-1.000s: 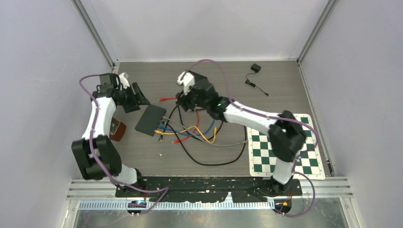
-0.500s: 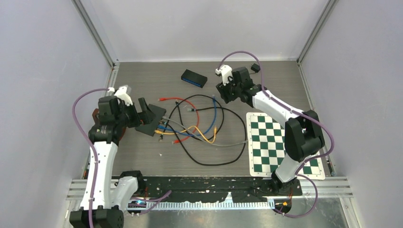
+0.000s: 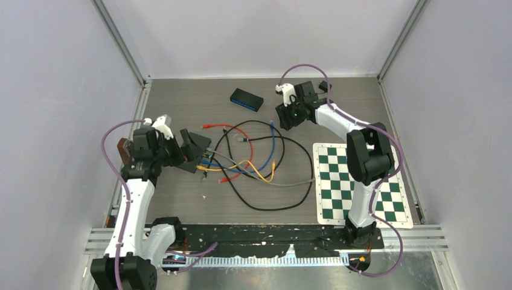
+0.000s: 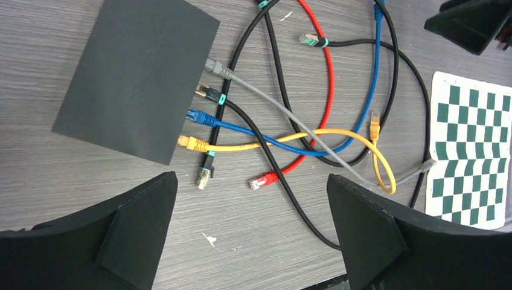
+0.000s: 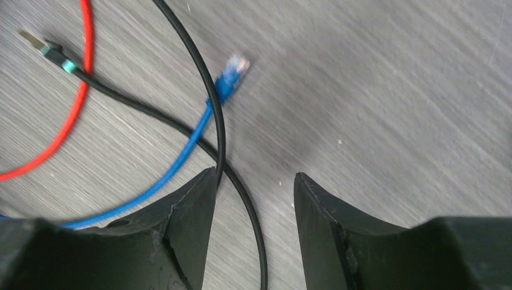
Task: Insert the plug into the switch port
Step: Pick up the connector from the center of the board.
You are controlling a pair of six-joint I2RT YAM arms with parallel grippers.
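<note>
From above, the left gripper [image 3: 186, 148] is seen spread to its widest and empty, with the switch [image 3: 196, 158] on the table well below its fingers. The right gripper [image 3: 288, 118] is seen about half open and empty, with the blue plug [image 3: 272, 125] just ahead of it. Since the switch is not clamped, it could be shoved across the table when a plug is pressed in.

In the left wrist view, the switch [image 4: 139, 78] lies ahead of the open fingers [image 4: 121, 241], with four cables already seated along its edge. A loose black-cable plug [image 4: 205, 176] and a red plug [image 4: 262, 180] lie on the table, well below the fingertips. If the fingers are closed here, they will close on air, well above the cables.

In the right wrist view, the blue plug [image 5: 232, 71] lies just beyond the fingertips [image 5: 190, 211], and nothing is gripped. A black cable [image 5: 241, 193] runs between the fingers. It could be pinched instead of the plug, or the tangle dragged with it. The plug could also be taken askew, so that it jams at the port.
</note>
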